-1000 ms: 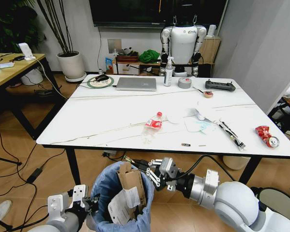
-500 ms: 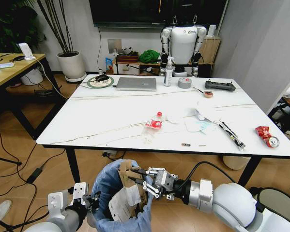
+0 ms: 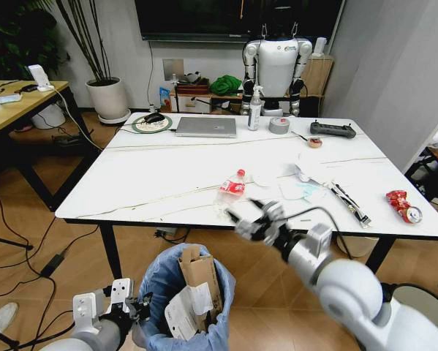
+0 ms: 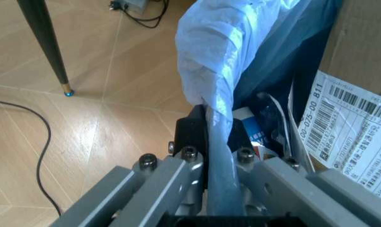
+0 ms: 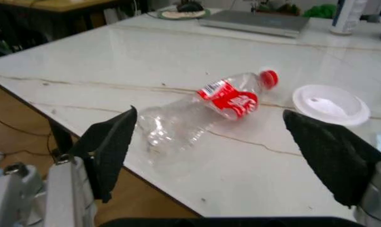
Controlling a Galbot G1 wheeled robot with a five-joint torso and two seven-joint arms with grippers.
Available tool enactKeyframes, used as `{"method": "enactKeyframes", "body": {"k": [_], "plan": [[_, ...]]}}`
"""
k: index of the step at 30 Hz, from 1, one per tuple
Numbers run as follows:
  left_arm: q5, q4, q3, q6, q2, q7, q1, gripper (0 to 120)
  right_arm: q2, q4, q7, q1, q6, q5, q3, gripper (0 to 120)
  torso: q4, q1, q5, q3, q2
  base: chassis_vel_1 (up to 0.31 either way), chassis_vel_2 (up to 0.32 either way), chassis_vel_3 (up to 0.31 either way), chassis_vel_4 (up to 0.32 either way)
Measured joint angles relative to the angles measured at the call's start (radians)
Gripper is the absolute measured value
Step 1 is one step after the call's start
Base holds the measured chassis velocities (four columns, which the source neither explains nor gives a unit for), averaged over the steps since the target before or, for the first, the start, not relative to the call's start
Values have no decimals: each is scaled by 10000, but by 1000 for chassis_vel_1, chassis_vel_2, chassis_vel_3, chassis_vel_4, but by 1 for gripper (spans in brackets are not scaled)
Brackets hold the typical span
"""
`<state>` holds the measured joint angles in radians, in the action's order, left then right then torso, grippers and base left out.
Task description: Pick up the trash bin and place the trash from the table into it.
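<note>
Clear crushed bottle is lying near the table's front edge, right gripper hanging at that edge with jaws spread wide, empty.
Left gripper is pinching the trash bin's blue-bagged rim, holding the bin on the floor side of the front edge; cardboard box and white papers are sitting inside. Crushed red can is lying near the right edge.
</note>
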<state>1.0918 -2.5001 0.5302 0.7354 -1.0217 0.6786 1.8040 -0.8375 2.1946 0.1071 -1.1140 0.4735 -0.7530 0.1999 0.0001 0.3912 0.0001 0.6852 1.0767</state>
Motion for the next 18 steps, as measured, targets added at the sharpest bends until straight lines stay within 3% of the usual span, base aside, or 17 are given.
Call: {"method": "enactKeyframes", "body": {"k": [3, 7, 15, 18], "plan": [[-2, 0, -1, 0, 4, -17, 13, 0, 196, -214, -74, 31, 589, -695, 262, 98, -1, 0, 1, 0, 0, 0, 0, 0, 0], [-5, 0, -1, 0, 15, -47, 6, 0, 260, -312, 83, 31, 1137, -1138, 341, 100, 0, -1, 0, 0, 0, 0, 0, 0, 0], [-19, 0, 5, 0, 30, -109, 26, 0, 252, -532, 1138, 251, 2017, -2226, 389, 86, 0, -2, 0, 0, 0, 0, 0, 0, 0], [-23, 0, 5, 0, 33, -129, 30, 0, 252, -643, 1341, 317, 2162, -2421, 412, 86, 0, -3, -1, 0, 0, 0, 0, 0, 0]]}}
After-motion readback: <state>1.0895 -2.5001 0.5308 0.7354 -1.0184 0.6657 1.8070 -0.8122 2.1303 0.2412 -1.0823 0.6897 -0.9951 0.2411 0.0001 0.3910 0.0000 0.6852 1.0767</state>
